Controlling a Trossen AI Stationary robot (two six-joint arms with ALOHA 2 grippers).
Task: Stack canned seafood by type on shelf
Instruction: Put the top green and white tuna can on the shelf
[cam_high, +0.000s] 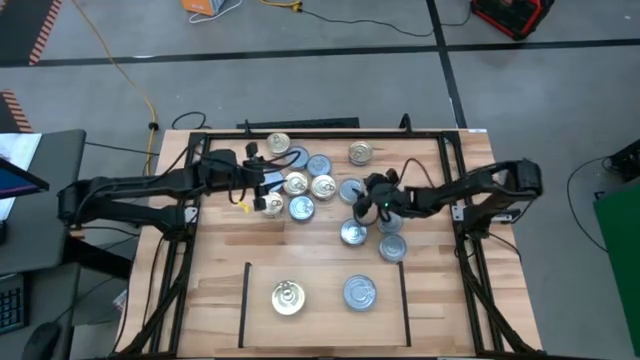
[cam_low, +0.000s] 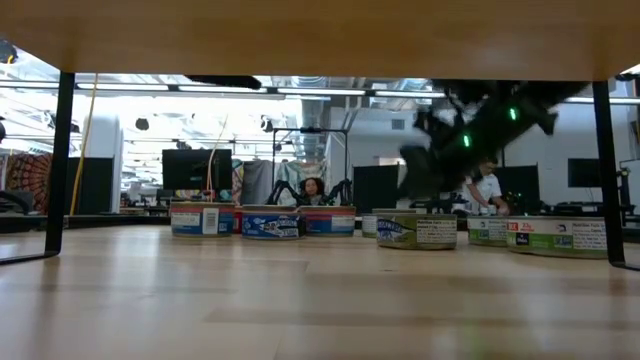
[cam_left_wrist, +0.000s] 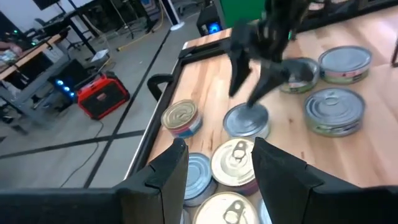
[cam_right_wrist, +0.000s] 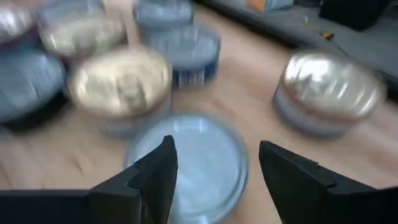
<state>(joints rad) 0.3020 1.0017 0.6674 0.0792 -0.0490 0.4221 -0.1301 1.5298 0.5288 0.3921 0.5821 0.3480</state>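
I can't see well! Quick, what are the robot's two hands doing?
Left gripper: open, empty, above a gold-topped tin.
Right gripper: open, empty, over a silver-topped tin.

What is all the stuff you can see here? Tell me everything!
Gold-topped tins: about five, gold, loose in the cluster at the table's middle.
Silver-topped tins: about eight, silver with blue or green sides, same cluster.
Gold tin on the shelf: one, gold, left side.
Silver tin on the shelf: one, silver, right side.
Shelf: one, light wood edged by black lines, near edge.
Table: one, light wood.
Yellow cable: one, on the floor.
Left gripper: one, dark, open over gold-topped tins.
Right gripper: one, dark, open above a silver-topped tin.
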